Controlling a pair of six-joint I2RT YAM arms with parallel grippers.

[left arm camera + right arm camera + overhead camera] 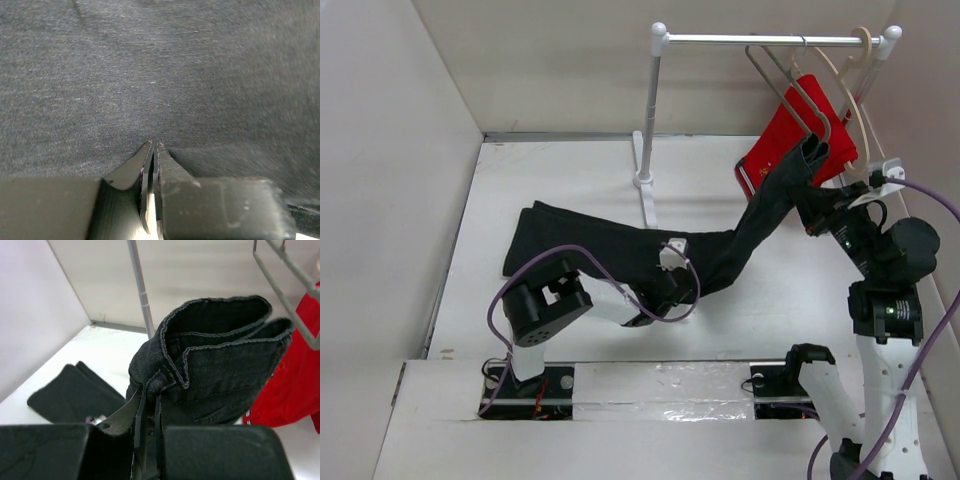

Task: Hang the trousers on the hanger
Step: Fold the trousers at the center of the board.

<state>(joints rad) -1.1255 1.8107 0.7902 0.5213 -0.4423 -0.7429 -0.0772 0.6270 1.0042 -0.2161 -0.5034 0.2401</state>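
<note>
**Trousers raised at one end, not on the hanger yet**

Right gripper point(151, 392) is clamped tight on a thick seamed edge of the black trousers point(620, 250) (hem or waistband, can't tell which). It holds that end up just below and beside the grey wire hanger point(284, 299). The folded end stands above the fingers, close to the hanger's lower wire but not through the loop. The rest of the garment slopes down and away from the hanger. Its far end lies flat on the table point(570, 190), well apart from the hanger.

Left gripper point(154, 150) sits on the mid-section, jaws all but closed with the tips at the cloth. It looks like a thin pinch of fabric, though the wrist view doesn't show that clearly.

Handling: soft, limp, denim-like weave, probably heavy for cloth — it sags between the two grips and will drag. The seamed edge is the best hold, thick and unlikely to slip.

Next need, as a judgement: feed the raised end through the hanger's loop. The wire hangs free from the rail point(770, 40), so it will likely swing when pushed. Red shorts point(295, 380) hang just behind the hanger — snag risk.
</note>
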